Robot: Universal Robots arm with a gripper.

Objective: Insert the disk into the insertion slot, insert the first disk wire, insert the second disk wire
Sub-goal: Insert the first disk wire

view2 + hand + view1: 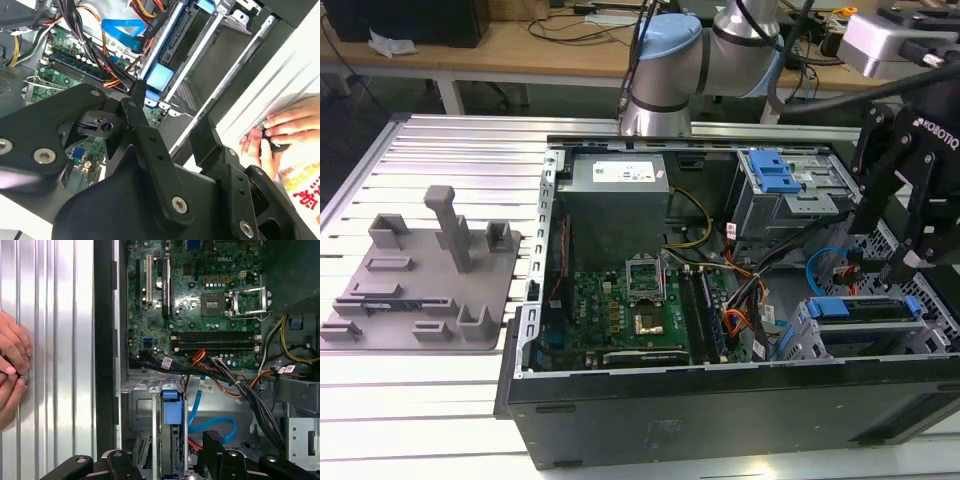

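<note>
Your hand (166,460) hangs open and grips nothing, 1 finger to each side of the 1 disk (172,412). The disk sits in the insertion slot (140,405), close against the case's black side wall (102,365). On the slot's other side, 1 light-blue second disk wire (212,426) loops over open floor. A person's fingers (12,347) rest on the desk (60,315) outside that wall.
</note>
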